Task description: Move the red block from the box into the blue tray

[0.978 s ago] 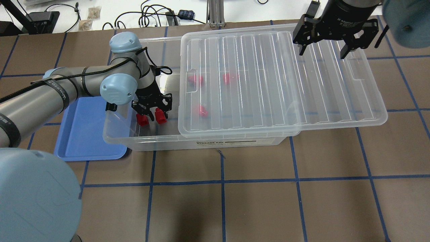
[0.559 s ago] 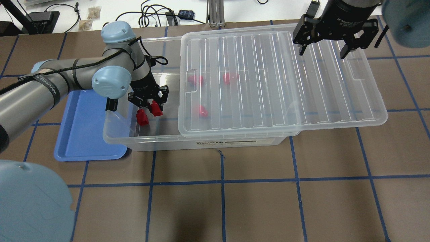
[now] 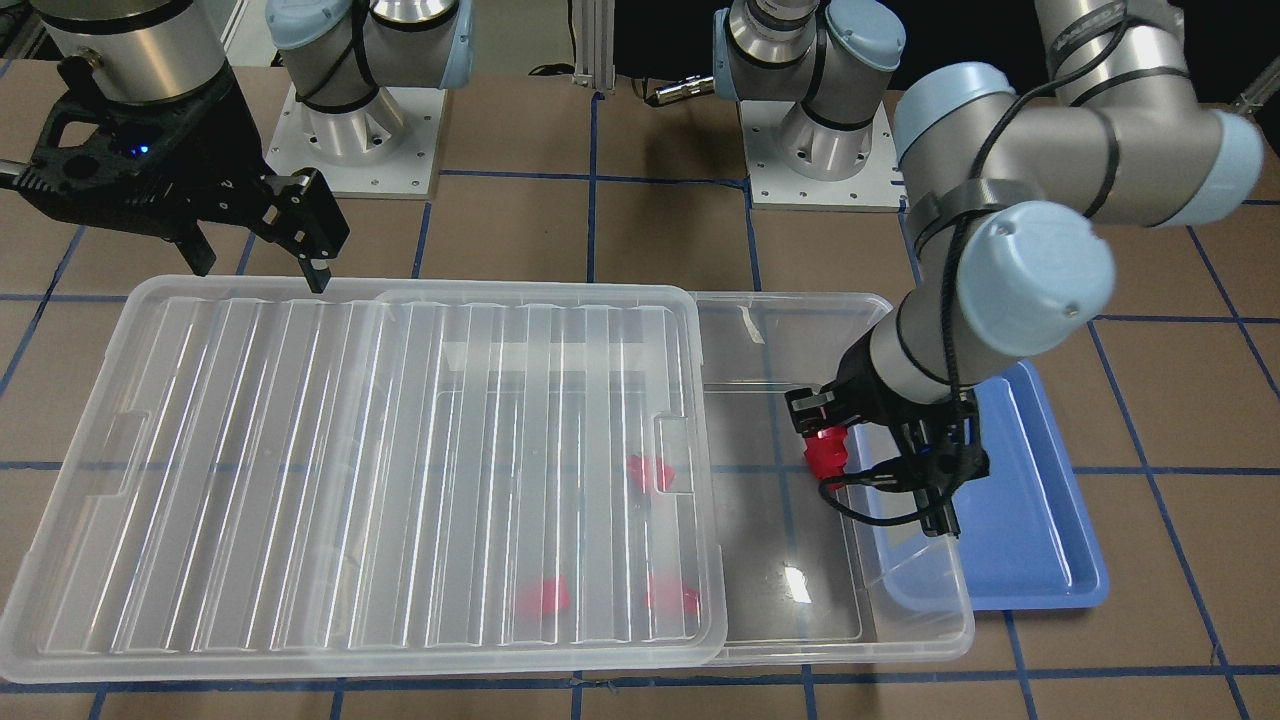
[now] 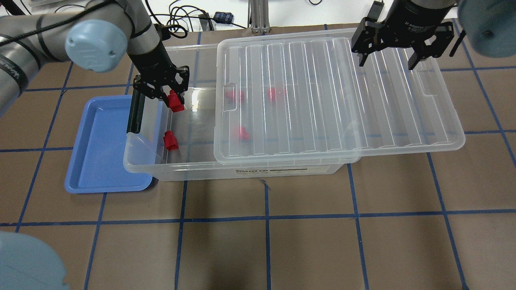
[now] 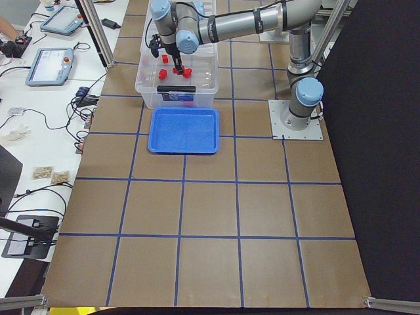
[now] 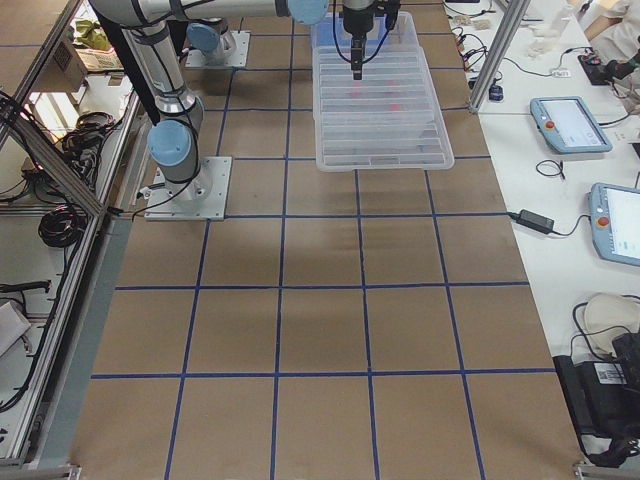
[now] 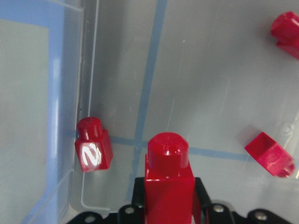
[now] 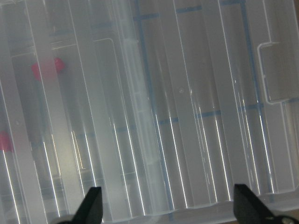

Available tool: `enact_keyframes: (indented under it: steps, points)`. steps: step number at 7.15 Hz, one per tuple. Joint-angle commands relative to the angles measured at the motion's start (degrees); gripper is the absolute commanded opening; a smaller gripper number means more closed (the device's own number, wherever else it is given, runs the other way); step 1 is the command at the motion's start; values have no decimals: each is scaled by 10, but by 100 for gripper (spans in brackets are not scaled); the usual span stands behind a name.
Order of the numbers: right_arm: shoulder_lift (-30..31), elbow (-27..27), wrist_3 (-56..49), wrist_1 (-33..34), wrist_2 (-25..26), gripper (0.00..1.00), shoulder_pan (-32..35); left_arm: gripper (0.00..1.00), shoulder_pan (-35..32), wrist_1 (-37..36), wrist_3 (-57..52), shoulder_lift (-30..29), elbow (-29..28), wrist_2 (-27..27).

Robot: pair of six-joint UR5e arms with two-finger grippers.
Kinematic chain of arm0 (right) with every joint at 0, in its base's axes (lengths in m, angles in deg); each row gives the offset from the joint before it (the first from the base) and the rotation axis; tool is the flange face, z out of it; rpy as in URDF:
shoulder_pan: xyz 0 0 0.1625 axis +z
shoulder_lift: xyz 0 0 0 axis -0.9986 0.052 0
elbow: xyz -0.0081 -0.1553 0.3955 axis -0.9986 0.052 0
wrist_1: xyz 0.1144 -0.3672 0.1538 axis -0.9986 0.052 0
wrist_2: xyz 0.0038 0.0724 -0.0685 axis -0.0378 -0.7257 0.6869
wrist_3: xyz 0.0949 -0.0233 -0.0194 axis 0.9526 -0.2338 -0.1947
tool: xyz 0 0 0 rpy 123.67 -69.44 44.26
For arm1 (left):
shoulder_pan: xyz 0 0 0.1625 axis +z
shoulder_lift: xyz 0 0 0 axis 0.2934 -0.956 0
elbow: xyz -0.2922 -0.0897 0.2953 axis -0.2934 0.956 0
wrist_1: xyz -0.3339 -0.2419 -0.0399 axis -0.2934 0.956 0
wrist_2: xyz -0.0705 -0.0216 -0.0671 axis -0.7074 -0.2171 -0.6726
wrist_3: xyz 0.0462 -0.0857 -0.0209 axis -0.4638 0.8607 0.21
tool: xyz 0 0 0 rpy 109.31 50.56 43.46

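Observation:
My left gripper (image 4: pixel 169 96) is shut on a red block (image 4: pixel 175 102) and holds it raised over the open left end of the clear box (image 4: pixel 282 171). The held block is at the lower middle of the left wrist view (image 7: pixel 168 182) and shows in the front view (image 3: pixel 826 456). Another red block (image 4: pixel 170 140) lies on the box floor by the left wall, also in the left wrist view (image 7: pixel 93 149). Three more (image 4: pixel 243 133) lie under the ribbed lid (image 4: pixel 330 92). The blue tray (image 4: pixel 100 149) sits empty just left of the box. My right gripper (image 4: pixel 389 60) is open above the lid's far right part.
The lid is slid to the right and overhangs the box's right end. A black latch bar (image 4: pixel 134 112) stands at the box's left wall, between the held block and the tray. Cables and small devices lie beyond the table's far edge.
My left gripper closed on one of the two red blocks at the box's left end and lifted it up and toward the far side. The other block stayed. The right arm has not moved.

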Motion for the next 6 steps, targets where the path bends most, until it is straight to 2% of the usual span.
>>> enact_keyframes:
  steps: [1, 2, 4, 5, 6]
  points:
    - [2, 0, 0, -3, 2, 100, 0, 0, 85, 79, -70, 12, -55, 1]
    - [1, 4, -4, -3, 14, 100, -1, 0, 123, 79, -114, 13, -55, 5]
    - [0, 4, -12, -5, 15, 100, -1, 0, 180, 68, -223, -4, -40, 47]
    - [-4, 4, -39, 1, 15, 100, -11, 0, 200, 43, -262, -8, -8, 48]
    - [-7, 5, -117, 8, 24, 100, -39, 0, 211, -40, -281, -15, 44, 48]
